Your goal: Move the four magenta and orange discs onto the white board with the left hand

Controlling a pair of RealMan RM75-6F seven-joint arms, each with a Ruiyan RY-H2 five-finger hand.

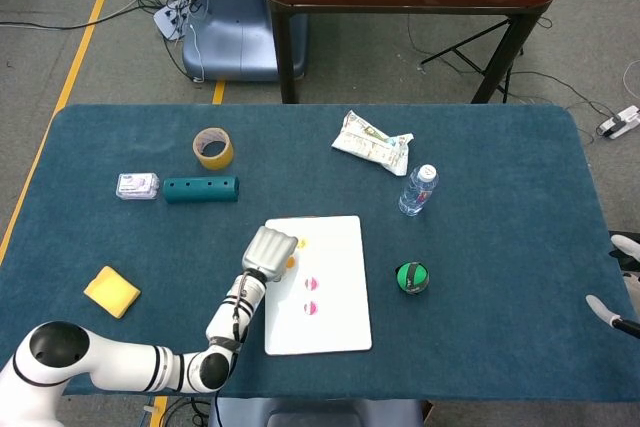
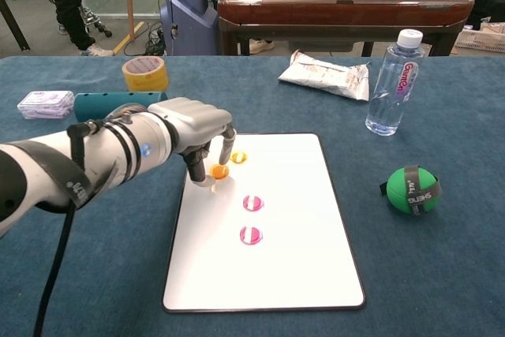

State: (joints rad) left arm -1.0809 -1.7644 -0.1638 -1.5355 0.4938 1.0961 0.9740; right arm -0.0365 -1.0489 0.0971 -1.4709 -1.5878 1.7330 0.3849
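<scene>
The white board (image 2: 300,274) lies at the table's middle. Two magenta discs (image 2: 252,203) (image 2: 250,235) rest on it, and an orange disc (image 2: 238,157) lies near its far left corner. My left hand (image 2: 193,128) hovers over that corner and pinches a second orange disc (image 2: 219,170) between thumb and a finger, low at the board's surface. In the head view, the left hand (image 1: 270,250) covers the board's (image 1: 335,332) upper left edge. Only white tips of my right hand (image 1: 612,315) show at the right edge; its state is hidden.
A green ball (image 2: 412,189) sits right of the board, with a water bottle (image 2: 392,84) and a crumpled packet (image 2: 327,75) behind it. A tape roll (image 2: 145,73), a teal block (image 2: 110,102) and a small box (image 2: 45,104) stand far left. A yellow sponge (image 1: 111,291) lies near left.
</scene>
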